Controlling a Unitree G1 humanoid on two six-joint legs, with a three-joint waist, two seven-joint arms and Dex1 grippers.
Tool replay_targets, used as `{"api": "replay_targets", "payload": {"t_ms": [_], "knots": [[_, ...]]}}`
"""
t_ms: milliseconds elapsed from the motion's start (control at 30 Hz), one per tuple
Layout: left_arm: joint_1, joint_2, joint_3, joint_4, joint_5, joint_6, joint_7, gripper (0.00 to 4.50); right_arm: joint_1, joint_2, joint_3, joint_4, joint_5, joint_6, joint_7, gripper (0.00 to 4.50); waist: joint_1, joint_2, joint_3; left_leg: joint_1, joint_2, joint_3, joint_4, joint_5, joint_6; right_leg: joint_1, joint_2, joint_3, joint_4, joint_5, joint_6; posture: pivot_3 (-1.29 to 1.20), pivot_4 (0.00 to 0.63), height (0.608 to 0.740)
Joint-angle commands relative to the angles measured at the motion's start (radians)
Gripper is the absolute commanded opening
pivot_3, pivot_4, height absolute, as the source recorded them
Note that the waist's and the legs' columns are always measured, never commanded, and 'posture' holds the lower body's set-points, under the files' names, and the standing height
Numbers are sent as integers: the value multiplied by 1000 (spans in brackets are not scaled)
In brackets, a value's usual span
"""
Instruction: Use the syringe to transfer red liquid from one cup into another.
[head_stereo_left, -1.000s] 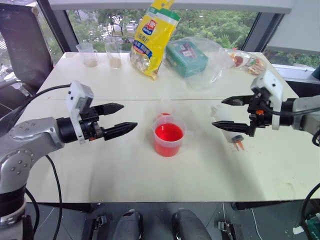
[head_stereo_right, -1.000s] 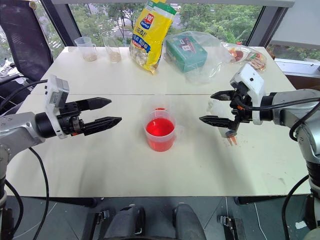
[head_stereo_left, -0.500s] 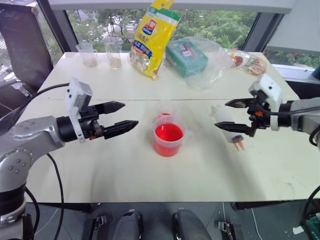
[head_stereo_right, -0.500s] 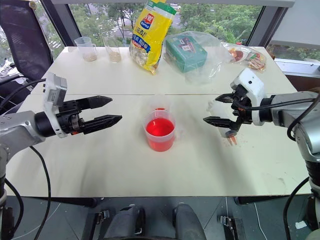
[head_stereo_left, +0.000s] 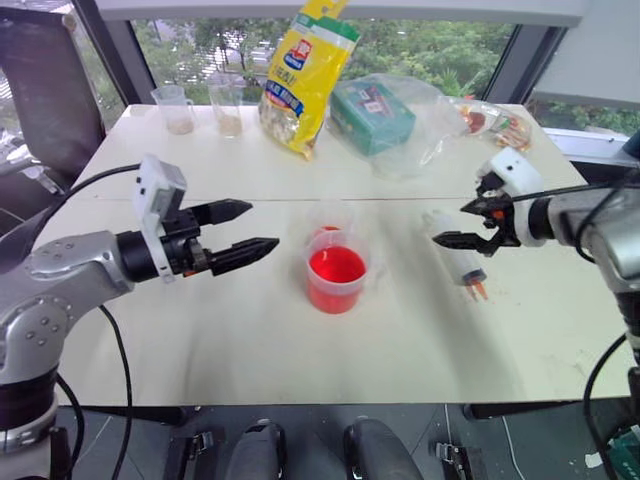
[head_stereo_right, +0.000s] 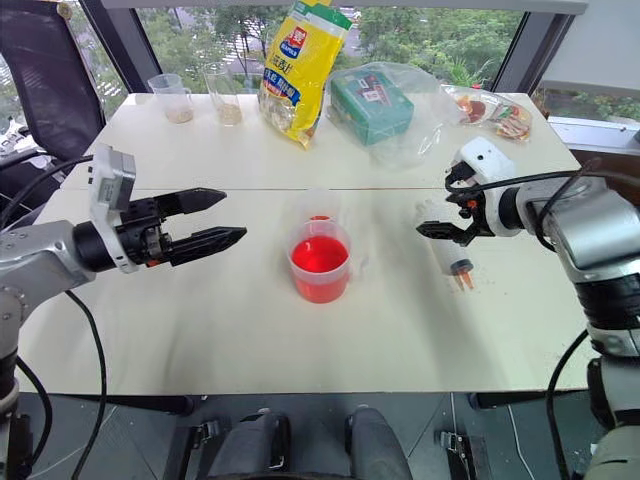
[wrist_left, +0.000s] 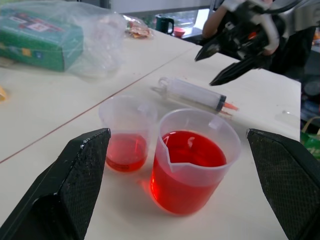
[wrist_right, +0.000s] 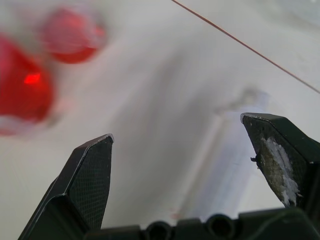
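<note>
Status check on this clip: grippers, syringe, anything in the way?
Left gripper open, empty. Right gripper open, above the syringe, which lies flat on the table. Beaker red-filled, small cup behind it. Nothing in the way.

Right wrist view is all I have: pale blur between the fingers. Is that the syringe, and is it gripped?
Observer: Yes, it's the syringe, lying flat on the table. The right gripper hangs open over its plunger end and looks clear of it.
Operator: Which way is the tip?
Observer: The orange tip points toward the robot's edge of the table.
Operator: The two red blobs?
Observer: The spouted beaker, over half full of red liquid, and behind it the small cup with a shallow red layer.
</note>
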Motion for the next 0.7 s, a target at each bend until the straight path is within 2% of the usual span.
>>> {"api": "replay_targets", "payload": {"t_ms": [33,333,667,700], "knots": [[-8,-7,3,-20,9,-31,3,4500,-89,45,33,139,-68,27,-37,4481,0,0,0,0,0,0,0,0,0,0,0,0,0,0,0,0,150,740],[-1,-33,-11,-37,30,-56,23,4500,-240,187,118,546,-202,-12,-63,4481,0,0,0,-1,0,1,0,0,0,-1,0,0,0,0,0,0,150,740],[10,-41,-21,-46,40,-66,35,4500,-296,294,147,788,-296,-108,-26,4481,-3,0,0,-1,0,1,0,0,0,-1,0,0,0,0,0,0,150,740],[10,-41,-21,-46,39,-66,36,4500,-299,300,149,798,-304,-115,-20,4240,-3,0,0,-1,0,1,0,0,0,-1,0,0,1,0,0,0,150,740]]}}
